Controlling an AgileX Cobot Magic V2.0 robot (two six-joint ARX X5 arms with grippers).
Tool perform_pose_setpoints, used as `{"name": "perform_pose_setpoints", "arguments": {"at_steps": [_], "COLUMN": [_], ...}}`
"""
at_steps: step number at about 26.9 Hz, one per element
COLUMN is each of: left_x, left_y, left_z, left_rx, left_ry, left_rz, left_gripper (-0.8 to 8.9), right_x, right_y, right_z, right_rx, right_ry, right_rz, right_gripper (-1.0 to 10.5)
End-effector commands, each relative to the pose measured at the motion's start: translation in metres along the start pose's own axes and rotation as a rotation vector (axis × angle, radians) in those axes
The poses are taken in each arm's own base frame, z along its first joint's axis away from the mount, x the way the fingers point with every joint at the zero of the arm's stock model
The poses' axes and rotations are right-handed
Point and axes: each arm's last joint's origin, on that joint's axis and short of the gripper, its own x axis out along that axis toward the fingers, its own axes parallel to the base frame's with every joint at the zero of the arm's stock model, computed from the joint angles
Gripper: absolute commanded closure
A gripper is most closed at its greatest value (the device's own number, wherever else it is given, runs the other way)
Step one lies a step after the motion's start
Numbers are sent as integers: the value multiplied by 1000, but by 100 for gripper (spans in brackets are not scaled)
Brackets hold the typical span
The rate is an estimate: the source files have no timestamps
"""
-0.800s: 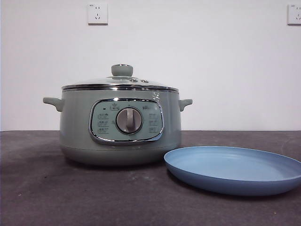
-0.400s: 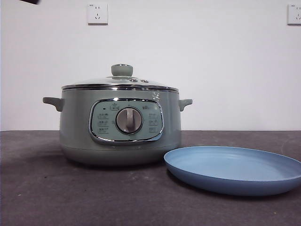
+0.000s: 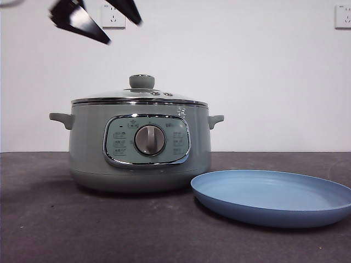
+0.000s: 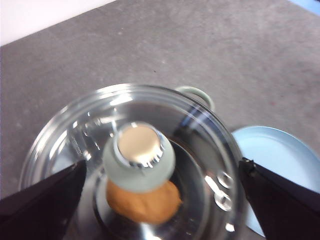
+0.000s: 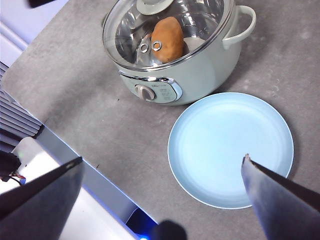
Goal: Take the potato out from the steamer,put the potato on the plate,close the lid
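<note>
The steamer (image 3: 140, 147) stands shut under its lid (image 3: 140, 96), the potato (image 4: 144, 201) inside. The left gripper (image 3: 96, 19), jaws spread and empty, hangs above and to the left of the lid's knob (image 4: 139, 156); the right gripper (image 5: 160, 170) waits released off to the side of the plate (image 5: 230, 150).

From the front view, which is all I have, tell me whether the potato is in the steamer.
Observer: Yes. The potato lies inside the steamer, visible through the glass lid.
Operator: Say which end effector is at my top left.
Observer: The left end effector, open, above and to the left of the lid's knob.
Operator: Report the right one.
Observer: The right end effector is open, high up, off to the side of the plate.
</note>
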Motion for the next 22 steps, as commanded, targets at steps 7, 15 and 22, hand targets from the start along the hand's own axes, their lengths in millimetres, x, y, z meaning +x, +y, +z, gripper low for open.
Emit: {"name": "perform_pose_setpoints", "arguments": {"at_steps": [7, 15, 22], "left_x": [65, 82, 83], "left_y": [14, 15, 12], "left_z": [-3, -7, -11], "left_rx": [46, 50, 37], "left_ry": [66, 73, 114], "left_rz": [33, 23, 9], "left_gripper": [145, 158, 393], "right_x": [0, 0, 0], "right_y": [0, 0, 0], "right_z": [1, 2, 2], "right_rx": [2, -3, -3], "right_ry": [-5, -13, -14], "right_rz": [0, -1, -1], "right_gripper": [257, 257, 257]}}
